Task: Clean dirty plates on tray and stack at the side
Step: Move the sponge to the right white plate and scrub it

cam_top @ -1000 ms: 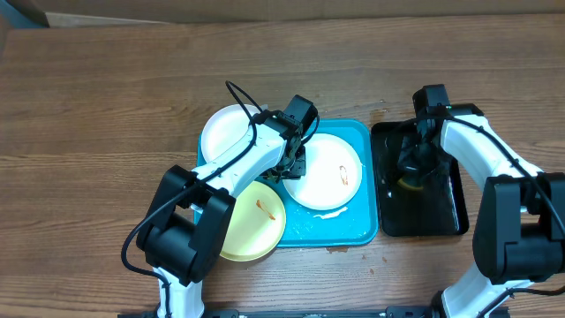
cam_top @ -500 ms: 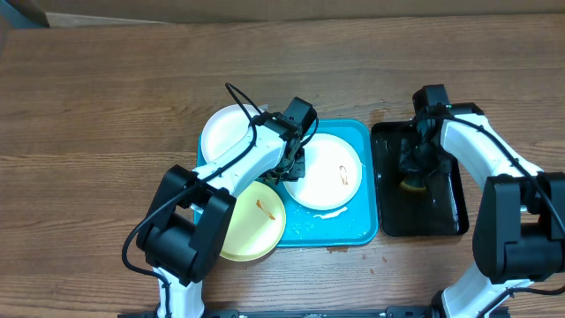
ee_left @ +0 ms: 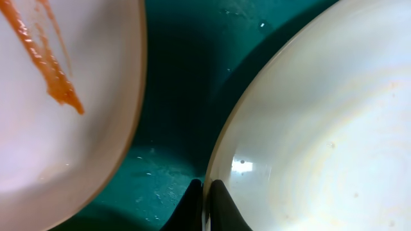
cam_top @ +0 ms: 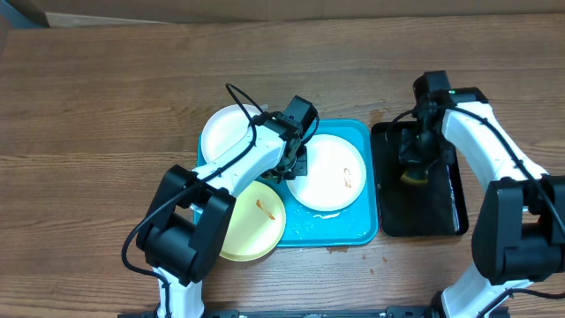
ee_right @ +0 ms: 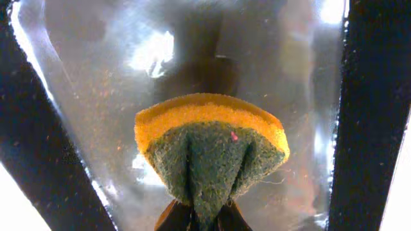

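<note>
Still glossy, round white plate (cam_top: pixel 328 171)

The right gripper (ee_right: pixel 204 221) has its jaws closed on a sponge (ee_right: pixel 212 151), yellow on the far side and green on the near side, pinched into a fold, above the wet black tray (ee_right: pixel 58 96)

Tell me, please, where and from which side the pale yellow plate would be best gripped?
Probably by its thin raised rim, pinched from above. The pale yellow plate lies flat and shallow, so only the edge offers purchase. Its lower-left part overhangs the turquoise tray toward the table, so that exposed edge looks easiest; the right side crowds the white plate.
</note>
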Tool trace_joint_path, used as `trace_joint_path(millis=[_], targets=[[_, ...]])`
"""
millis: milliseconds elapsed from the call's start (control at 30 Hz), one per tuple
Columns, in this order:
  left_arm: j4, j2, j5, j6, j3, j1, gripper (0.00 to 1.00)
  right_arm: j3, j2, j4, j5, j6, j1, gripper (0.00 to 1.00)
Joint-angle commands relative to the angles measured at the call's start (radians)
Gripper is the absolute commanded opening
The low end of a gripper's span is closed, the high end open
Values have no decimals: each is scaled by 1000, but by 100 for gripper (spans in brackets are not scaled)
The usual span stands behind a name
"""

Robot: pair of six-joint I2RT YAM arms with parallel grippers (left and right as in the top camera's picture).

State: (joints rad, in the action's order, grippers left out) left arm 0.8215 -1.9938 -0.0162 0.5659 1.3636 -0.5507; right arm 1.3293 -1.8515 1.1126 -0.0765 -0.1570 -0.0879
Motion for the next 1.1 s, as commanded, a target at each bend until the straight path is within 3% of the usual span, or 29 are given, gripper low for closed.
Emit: trace_joint_path(millis=[0,267,433,533,667,800,1067], targets=[[2,-7,-69,-13,-5,24,4,47,37,0,44,7,-26,4],[-12,-7,-144,-13,-5,64,4,145,39,69,81,59,-57,4],[-27,-7,-146,-14,-5,64,18,152,39,63,220,132,-86,4],[-33,-7,-146,-13,-5,64,5,152,39,43,254,132,-124,4],[-36,-7,-146,-12,-5,64,4,151,39,31,221,123,-199,4],[-23,-7,-146,-8,-5,64,4,146,39,18,72,18,-280,4],[4,-7,-137,82,-5,66,4,79,39,-104,-70,-27,-374,4]])
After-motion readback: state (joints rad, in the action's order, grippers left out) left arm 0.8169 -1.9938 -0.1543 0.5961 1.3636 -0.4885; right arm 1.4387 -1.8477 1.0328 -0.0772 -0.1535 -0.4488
